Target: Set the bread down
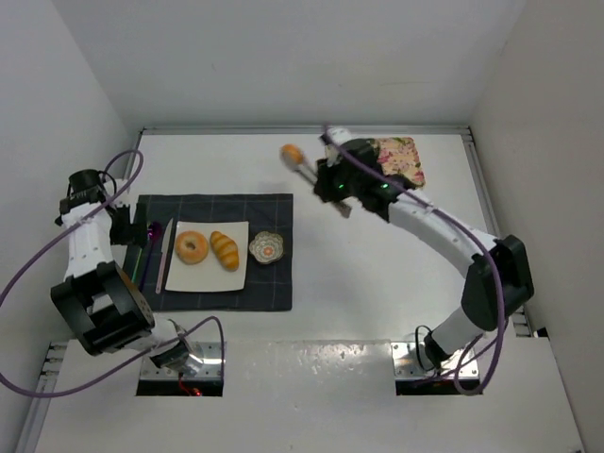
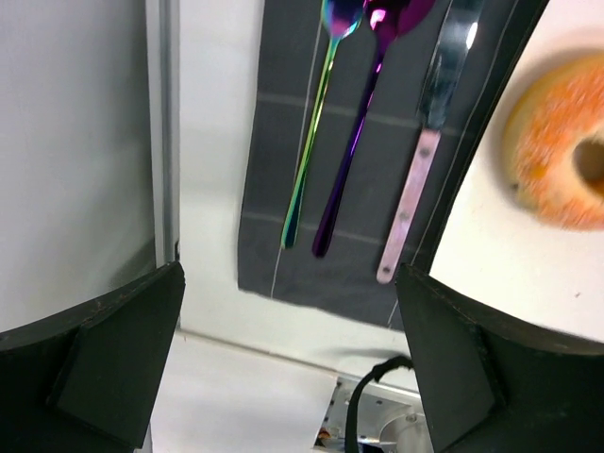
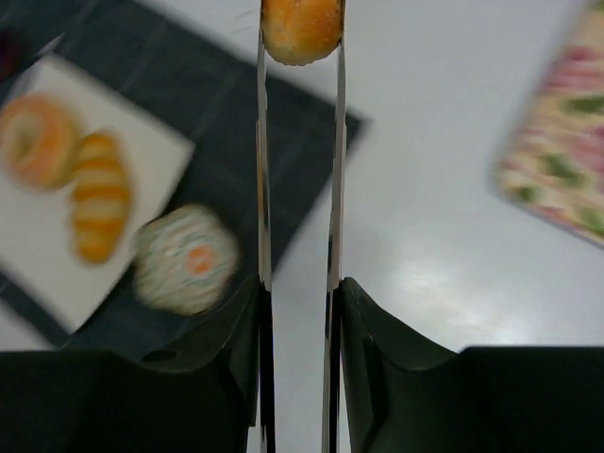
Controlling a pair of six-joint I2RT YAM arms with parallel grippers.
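White table w/ plain white walls on 3 sides, glare near front edge.

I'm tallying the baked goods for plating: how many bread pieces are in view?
3. A bagel and a croissant-like roll lie side by side on the white plate. A round bun is pinched in tongs held by the right end effector. None seems hidden.

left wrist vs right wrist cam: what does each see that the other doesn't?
Left wrist only, clearly: a green spoon, a purple spoon and a knife on the mat. Right wrist only: the bun pinched in tongs held by the right gripper, the roll, a flowered dish, a flowered box. Both: the bagel, white plate, dark mat.
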